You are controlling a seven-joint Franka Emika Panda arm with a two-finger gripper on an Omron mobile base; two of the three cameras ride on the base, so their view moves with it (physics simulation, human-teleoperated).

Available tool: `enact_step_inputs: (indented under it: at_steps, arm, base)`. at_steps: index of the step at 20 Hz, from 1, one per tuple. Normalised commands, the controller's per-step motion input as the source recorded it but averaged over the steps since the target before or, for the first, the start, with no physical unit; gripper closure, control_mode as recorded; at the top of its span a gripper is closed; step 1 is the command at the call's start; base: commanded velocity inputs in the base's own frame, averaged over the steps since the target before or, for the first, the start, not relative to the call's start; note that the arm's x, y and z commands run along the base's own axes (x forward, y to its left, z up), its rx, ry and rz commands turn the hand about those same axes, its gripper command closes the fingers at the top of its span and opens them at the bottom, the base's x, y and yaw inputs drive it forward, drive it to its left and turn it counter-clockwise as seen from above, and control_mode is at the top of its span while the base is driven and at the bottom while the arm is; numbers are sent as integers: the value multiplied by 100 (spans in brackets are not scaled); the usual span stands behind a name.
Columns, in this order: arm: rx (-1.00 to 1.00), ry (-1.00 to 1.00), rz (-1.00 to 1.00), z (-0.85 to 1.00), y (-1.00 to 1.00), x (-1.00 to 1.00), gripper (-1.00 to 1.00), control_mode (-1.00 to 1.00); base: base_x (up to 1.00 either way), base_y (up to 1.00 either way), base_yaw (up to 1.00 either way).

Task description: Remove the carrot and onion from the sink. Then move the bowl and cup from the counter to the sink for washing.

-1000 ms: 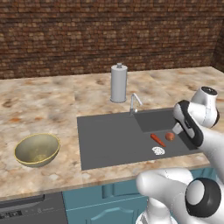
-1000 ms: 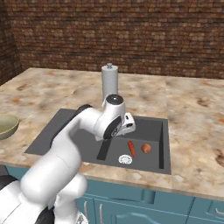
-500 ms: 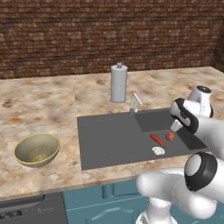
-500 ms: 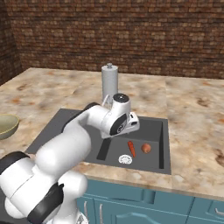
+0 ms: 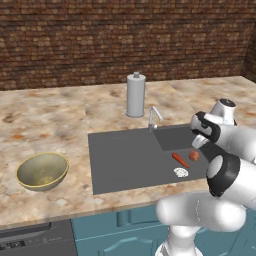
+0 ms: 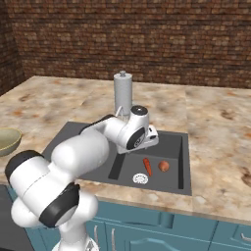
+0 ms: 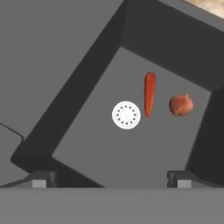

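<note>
You are looking at a beige-and-tan marbled tabletop (image 5: 60, 125) set over teal cabinets (image 6: 162, 230), with a dark red brick wall (image 5: 125, 40) running behind it. A dark grey sink (image 5: 125, 155) is let into the stone, with a flat drainboard on one side and a deeper square basin on the other; a small silver faucet (image 5: 154, 117) stands at its back edge, and a tall grey canister (image 5: 135, 95) sits on the stone just behind that.

In the hand view your fingers (image 7: 111, 178) stand wide apart with nothing between them, hovering above the basin. Ahead of them on the basin floor lies the white round drain (image 7: 126, 115). The carrot (image 7: 149, 94) lies just beyond it and slightly toward the right-hand tip, close beside the drain. The onion (image 7: 181, 105) rests farther to that same side, near the carrot but apart from it. The bowl (image 5: 42, 171) sits on the stone well away from the fingers, past the drainboard.

From the left base camera the arm covers the near corner of the basin, and the fingertips themselves are hard to make out. In the right base view the bowl is cut off by the frame edge.
</note>
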Motion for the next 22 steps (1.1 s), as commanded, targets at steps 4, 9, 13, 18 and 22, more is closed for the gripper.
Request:
enact_step_inputs:
  at_steps: [4,9,13,18,22]
  arm:
    - [0,0,0,-17,-5,33,-100,-100]
    - [0,0,-1,-17,-7,33,-100,-100]
    - [0,0,-1,-16,-11,28,-100,-100]
    - [0,1,-4,-19,-9,24,-100,-100]
    - [0,0,-6,-19,-9,25,-100,-100]
  base:
    - [0,0,0]
    - [0,0,0]
    - [0,0,0]
    - [0,0,0]
    - [0,0,0]
